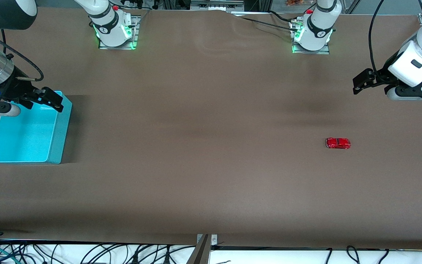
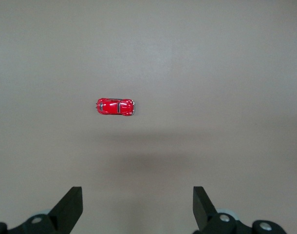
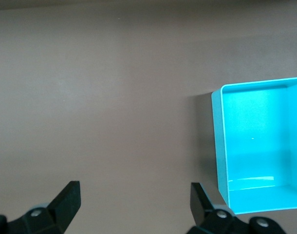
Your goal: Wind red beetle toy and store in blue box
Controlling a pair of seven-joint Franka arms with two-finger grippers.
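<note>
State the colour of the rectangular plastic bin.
Cyan-blue plastic bin, clearest in the right wrist view.

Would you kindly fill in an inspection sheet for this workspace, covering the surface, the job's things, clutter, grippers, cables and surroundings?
Surface: brown table, slightly rippled between the arm bases.
Job's things: red beetle toy on the table toward the left arm's end; blue box toward the right arm's end, nothing seen inside.
Clutter: nothing seen.
Grippers: left gripper open, in the air above the table; right gripper open, high above the table beside the box.
Cables: loose cables along the table edge nearest the front camera.
Surroundings: arm bases lit green.
</note>
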